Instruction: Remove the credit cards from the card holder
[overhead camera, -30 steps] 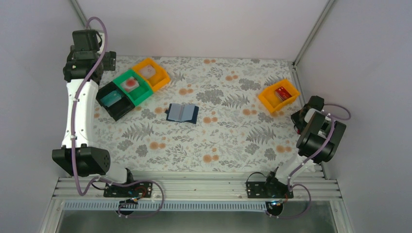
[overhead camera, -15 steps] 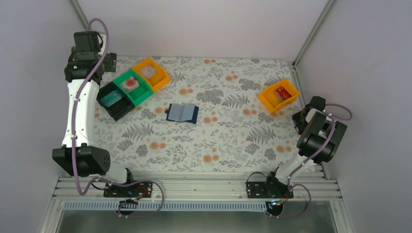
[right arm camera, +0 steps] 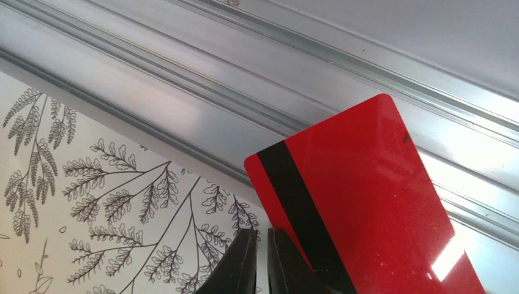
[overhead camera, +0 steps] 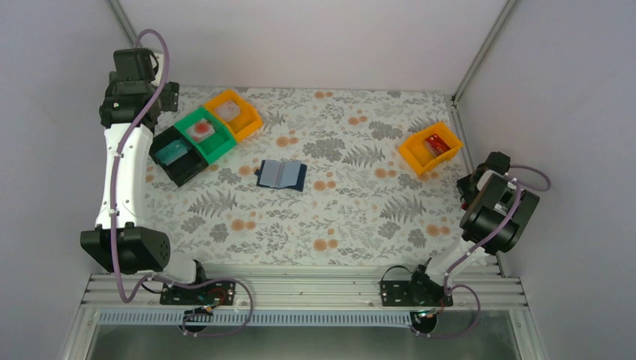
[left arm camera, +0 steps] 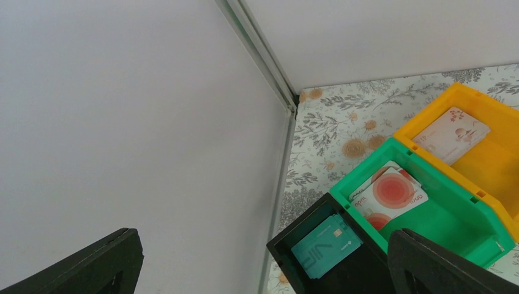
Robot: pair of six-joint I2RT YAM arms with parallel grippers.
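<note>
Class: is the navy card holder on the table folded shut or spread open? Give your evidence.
Spread open: the card holder lies flat, its two lighter inner halves facing up beside a centre fold.

The red credit card is gleaming like glossy plastic, the rail is showing brushed metal (the printed tabletop is looking matt).

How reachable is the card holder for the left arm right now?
Likely yes: the left gripper is open and empty near the bins, and the card holder lies open on the table with nothing on it.
</note>
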